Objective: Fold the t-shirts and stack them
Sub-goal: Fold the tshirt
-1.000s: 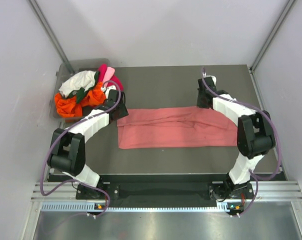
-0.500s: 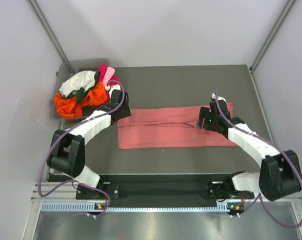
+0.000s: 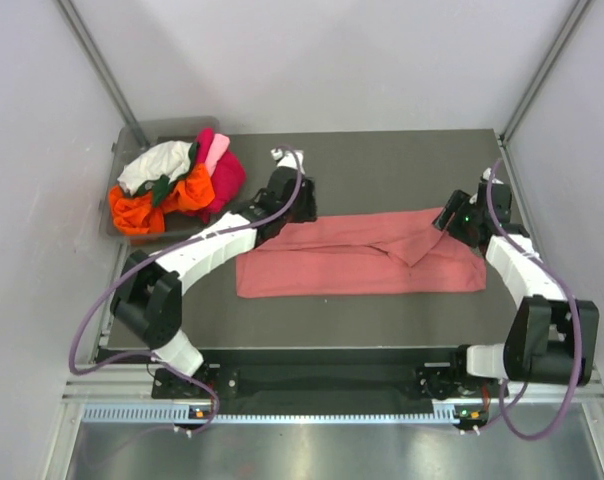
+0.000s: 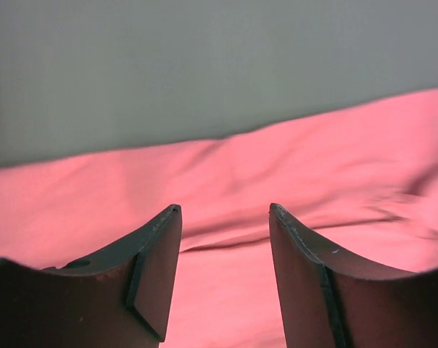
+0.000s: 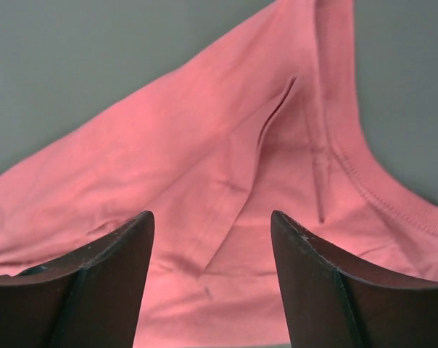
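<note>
A dusty salmon-pink t-shirt (image 3: pixel 357 258) lies on the dark table as a long strip, its right end creased into a slanted flap. My left gripper (image 3: pixel 294 208) hovers at the strip's far edge near its left part; its fingers (image 4: pixel 161 254) stand apart over pink cloth (image 4: pixel 226 174) with nothing between them. My right gripper (image 3: pixel 450 218) is above the strip's far right corner, open (image 5: pixel 210 214) over the hemmed cloth (image 5: pixel 241 145), holding nothing. More t-shirts (image 3: pixel 172 180), orange, magenta, white, light pink and dark green, sit heaped at the far left.
The heap rests in a clear bin (image 3: pixel 142 135) off the table's far left corner. Grey walls and slanted metal poles (image 3: pixel 97 60) close in the sides. The arm bases stand on a black rail (image 3: pixel 322 380) at the near edge.
The left gripper slid right along the shirt's far edge and opened wider. The right gripper opened, then swung out to the shirt's right end, which now reaches farther right with a slanted flap.
</note>
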